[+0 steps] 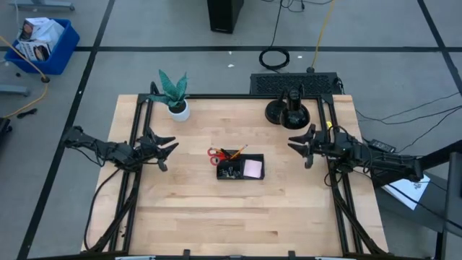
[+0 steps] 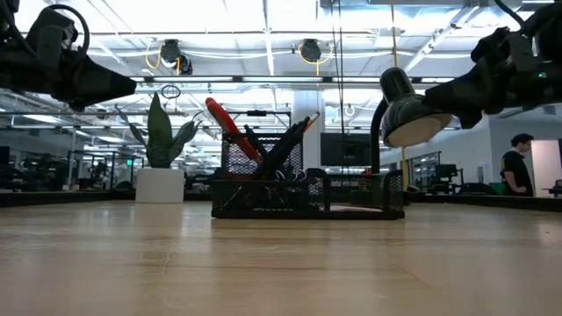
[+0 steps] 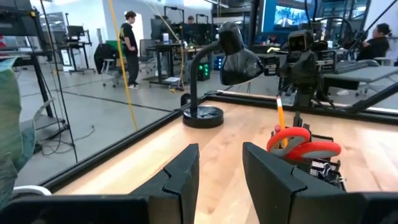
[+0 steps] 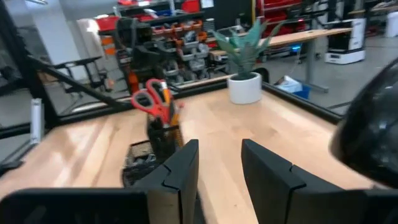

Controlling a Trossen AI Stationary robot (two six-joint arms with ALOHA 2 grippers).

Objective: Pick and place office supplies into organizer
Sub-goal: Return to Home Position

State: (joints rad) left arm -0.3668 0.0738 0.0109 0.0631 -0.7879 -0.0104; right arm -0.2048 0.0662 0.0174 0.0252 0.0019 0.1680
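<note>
Bare wooden surface (image 1: 216,217) fills the foreground of the low view, and the organizer (image 1: 241,178) stands near its middle; every place below is given from that organizer.

Left gripper (image 1: 170,154) hangs well apart from it on the left arm's side, raised off the surface, its jaws partly open with nothing between them; right gripper (image 1: 298,148) hangs well apart on the opposite side, likewise raised, partly open and empty.

By my reading the sorting is over and the step in hand is the return to rest; no supply shows lying loose outside the organizer; the next move calls only for folding both arms away from it, clear of the upright handles.

Inside, the red-handled scissors (image 1: 215,153) stand tilted in the tall mesh cup, handles up; thin orange pencils (image 1: 239,150) lean beside them in that cup; the pale pink sticky-note pad (image 1: 253,168) lies flat in the low compartment on the right arm's side; small dark pieces (image 1: 229,172), probably clips, sit in the compartment next to it.
</note>
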